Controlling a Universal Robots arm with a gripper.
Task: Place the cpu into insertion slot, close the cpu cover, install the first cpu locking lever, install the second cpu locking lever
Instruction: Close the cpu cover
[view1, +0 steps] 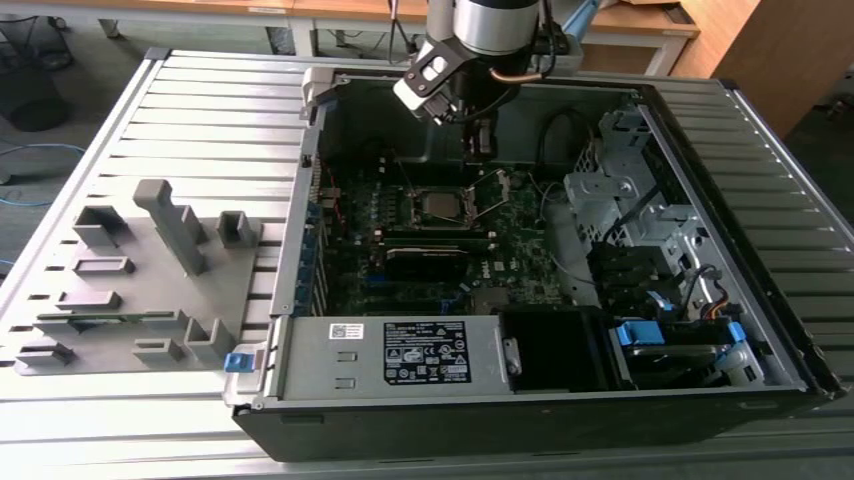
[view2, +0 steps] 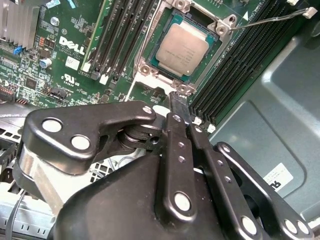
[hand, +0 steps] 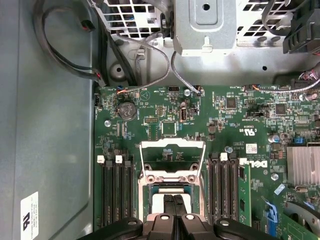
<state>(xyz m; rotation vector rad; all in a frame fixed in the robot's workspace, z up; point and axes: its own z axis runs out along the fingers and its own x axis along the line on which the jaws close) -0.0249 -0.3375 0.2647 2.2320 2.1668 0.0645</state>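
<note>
The cpu (view2: 181, 47), a silver-topped square chip, lies flat in the insertion slot (view2: 220, 27) on the green motherboard; in the exterior view the cpu (view1: 434, 206) sits mid-board. The cpu cover (hand: 172, 146), a silver frame with a square window, stands flipped open beside the socket. A thin wire locking lever (view2: 270, 19) sticks up and away from the socket. My gripper (view2: 181, 107) hangs just above the socket's edge, between chip and open cover, black fingers shut together with nothing seen between them. It also shows in the first wrist view (hand: 175, 200) and as the gripper (view1: 474, 140) inside the case.
Black memory slots (hand: 225, 185) flank the socket on both sides. A finned heatsink (hand: 305, 165), a metal drive cage (hand: 205, 25) and loose cables (hand: 65, 60) ring the board. The power supply (view1: 387, 355) fills the case front. A grey fixture plate (view1: 134, 270) lies outside at the exterior view's left.
</note>
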